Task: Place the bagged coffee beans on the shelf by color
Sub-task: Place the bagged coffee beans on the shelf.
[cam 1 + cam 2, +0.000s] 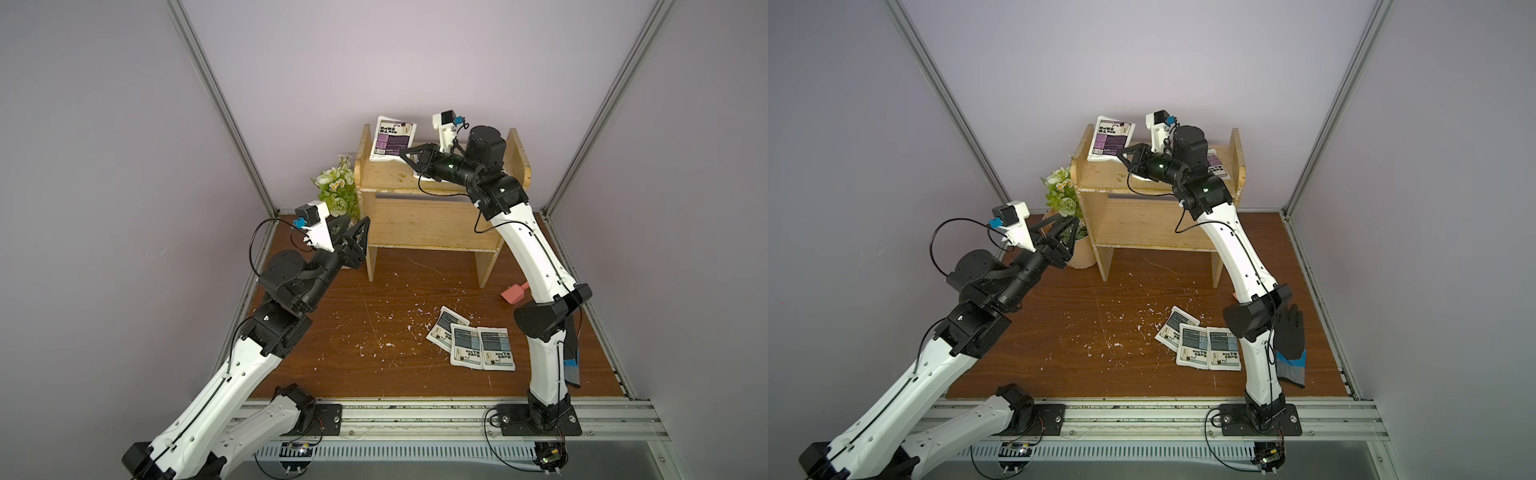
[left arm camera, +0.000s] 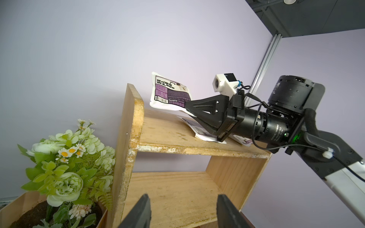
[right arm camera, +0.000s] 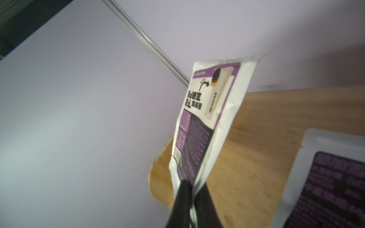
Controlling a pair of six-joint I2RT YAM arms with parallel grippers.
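Left gripper (image 1: 365,222) hung empty, jaws part-way apart, just off the shelf's left panel and near the artificial flowers (image 1: 334,189). Wooden shelf (image 1: 432,226) stood at the back of the table (image 1: 353,332). Right gripper (image 1: 405,153) was clamped on the lower corner of a purple coffee pouch (image 1: 392,139), which tilted up over the top board's left end. Second purple pouch (image 1: 1219,164) lay flat further right on that board. Three grey-blue pouches (image 1: 473,345) lay overlapping on the table, front right.

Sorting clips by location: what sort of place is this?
Likely a robot lab test cell: plain wall panels in aluminium framing, two arms bolted to a front rail, a wooden shelf staged on a scuffed tabletop.
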